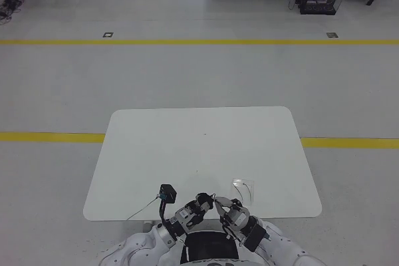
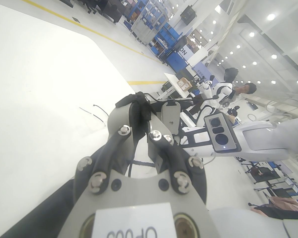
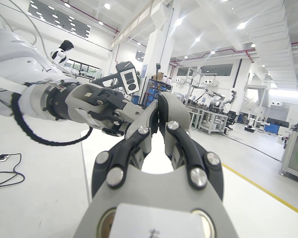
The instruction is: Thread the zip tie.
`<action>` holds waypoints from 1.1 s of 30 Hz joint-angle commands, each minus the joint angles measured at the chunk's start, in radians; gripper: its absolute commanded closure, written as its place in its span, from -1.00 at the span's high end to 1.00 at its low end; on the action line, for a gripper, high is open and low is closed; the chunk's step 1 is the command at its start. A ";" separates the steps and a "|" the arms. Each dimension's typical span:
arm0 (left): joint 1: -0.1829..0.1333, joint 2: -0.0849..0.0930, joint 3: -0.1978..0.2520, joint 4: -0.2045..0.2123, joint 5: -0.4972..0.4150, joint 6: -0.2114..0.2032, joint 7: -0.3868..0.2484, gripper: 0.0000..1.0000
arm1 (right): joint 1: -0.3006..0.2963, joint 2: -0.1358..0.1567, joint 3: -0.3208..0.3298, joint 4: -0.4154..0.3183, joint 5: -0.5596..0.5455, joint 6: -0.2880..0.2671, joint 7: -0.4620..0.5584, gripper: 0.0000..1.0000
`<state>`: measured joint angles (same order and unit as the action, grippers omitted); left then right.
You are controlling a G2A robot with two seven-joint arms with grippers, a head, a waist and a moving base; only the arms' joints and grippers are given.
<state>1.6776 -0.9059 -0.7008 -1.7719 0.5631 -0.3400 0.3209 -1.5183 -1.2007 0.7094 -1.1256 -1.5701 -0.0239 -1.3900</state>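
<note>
right gripper: clamped tight on the zip tie. The pads are squeezed together and the thin black strap pokes straight out past the tips, with the little square head at its free end.

left gripper: pinched right down too. A thin black strand curls out at its tips, so we reckon it's got the other end of the same tie, though we can't see the actual grip.

where it all sits: both grippers are nose to nose at the near edge of the table, and the tie is held between them, off the tabletop.

spare ties: a few loose strands on the table just beyond the right gripper, apart from the one we're holding.

step in hand: we figure it's lining the tail up with the head's slot. We can't see a closed loop, so the threading looks not yet done.

how we'd do it: hold the head dead steady and let only the tail side move. Bring the tip in along the slot's axis in small slow nudges, then feed it until it catches.

watch out: the head stands well clear of the pads, so it'll wobble if bumped. We also can't tell which way the slot faces, so we'd check that first.
</note>
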 commanded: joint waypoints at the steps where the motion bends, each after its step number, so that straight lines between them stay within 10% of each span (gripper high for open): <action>1: 0.000 0.000 0.000 0.000 0.000 0.000 0.000 -1.00 | 0.002 -0.001 0.001 0.004 0.001 0.007 0.000 -1.00; 21: 0.000 0.000 0.000 0.000 0.000 0.000 0.000 -1.00 | -0.011 -0.011 0.035 0.007 0.010 0.023 0.000 -1.00; 33: 0.000 0.000 0.000 0.000 0.000 0.000 0.000 -1.00 | -0.105 0.032 0.124 -0.108 0.000 0.022 0.000 -1.00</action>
<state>1.6776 -0.9059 -0.7008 -1.7719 0.5631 -0.3400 0.3209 -1.6154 -1.1746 0.8255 -1.2196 -1.5703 0.0018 -1.3900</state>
